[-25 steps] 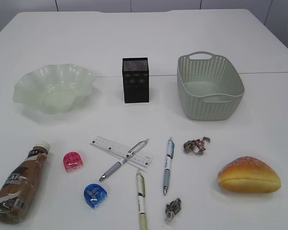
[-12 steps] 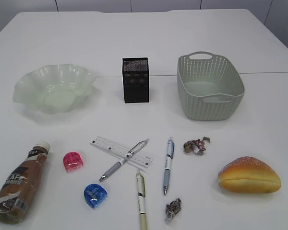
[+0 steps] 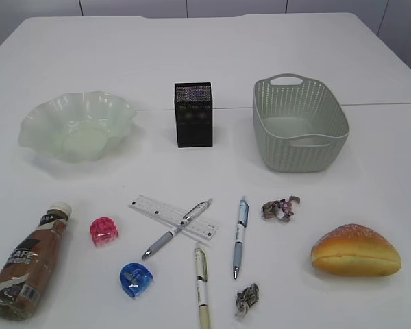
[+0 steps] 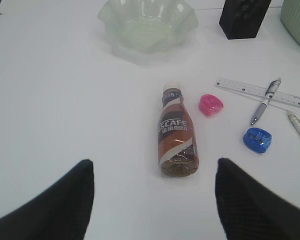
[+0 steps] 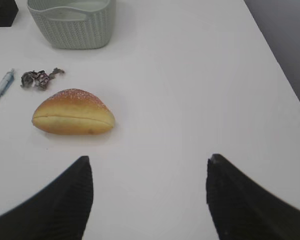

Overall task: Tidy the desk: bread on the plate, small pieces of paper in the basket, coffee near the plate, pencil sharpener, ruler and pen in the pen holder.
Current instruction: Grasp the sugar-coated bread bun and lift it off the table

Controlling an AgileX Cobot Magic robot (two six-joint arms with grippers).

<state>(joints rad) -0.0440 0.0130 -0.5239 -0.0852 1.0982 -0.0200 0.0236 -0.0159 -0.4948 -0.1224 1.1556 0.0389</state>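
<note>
White desk, bread lying front right, coffee on its side front left, plate back left, left gripper and right gripper both wide open, holding nothing

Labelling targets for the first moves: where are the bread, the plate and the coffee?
bread (image 3: 355,248): exterior view, golden top crust.
plate (image 3: 120,110): exterior view, wavy right rim.
coffee (image 4: 176,137): left wrist view, brown label on the lying bottle.

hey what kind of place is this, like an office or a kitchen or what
Probably a lab or office set up as a mock desk: a plain white desk holding pens, a ruler and a mesh pen holder, staged beside bread.
</note>
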